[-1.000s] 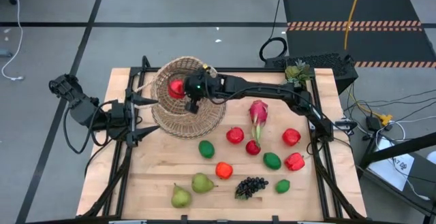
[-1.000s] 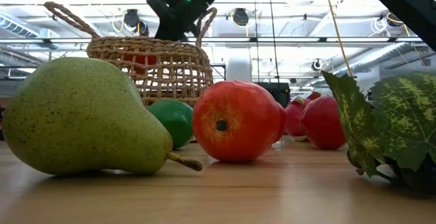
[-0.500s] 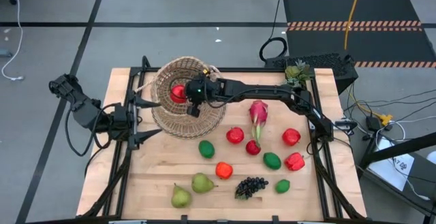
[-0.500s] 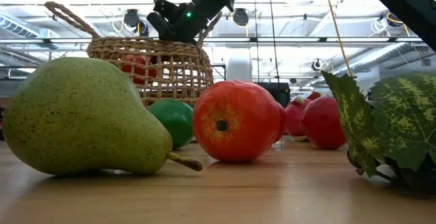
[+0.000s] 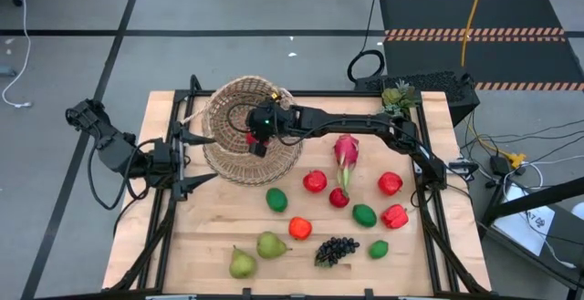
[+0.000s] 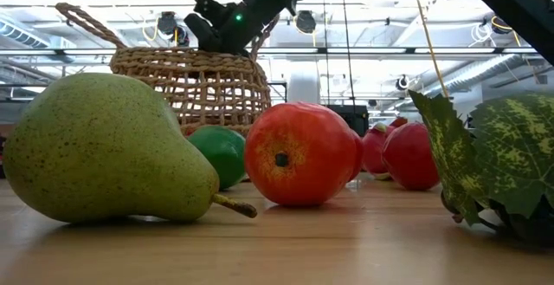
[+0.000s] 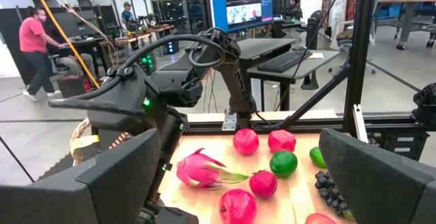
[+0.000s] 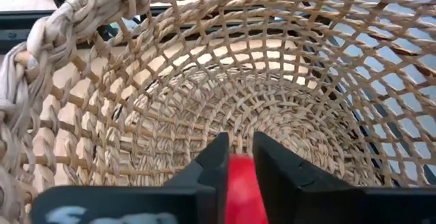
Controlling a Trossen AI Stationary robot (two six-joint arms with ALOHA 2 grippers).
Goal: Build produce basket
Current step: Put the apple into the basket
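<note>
High view sets the right gripper (image 5: 258,134) over the mouth of the round light-tan woven wicker basket (image 5: 230,159), which stands upright on the pale wooden table (image 5: 210,245); the basket's long axis runs from its open mouth, facing this gripper's wrist camera, back to its woven bottom. From above only a sliver of red shows under the gripper. Right wrist view alone shows the rest: a smooth red toy fruit (image 8: 242,183) shows between the two dark fingers (image 8: 204,176), which are parted far less than the fruit's width; whether they still press it cannot be told. Beyond the fingertips the basket's bottom fills the picture.

Left gripper (image 5: 194,159) waits just beside the basket on the side away from the right arm, jaws spread wide.

Low view adds the basket's thin loop handle (image 6: 82,21) rising upward, and a speckled green pear (image 6: 108,151) and a red apple (image 6: 303,155) nearer the camera.
</note>
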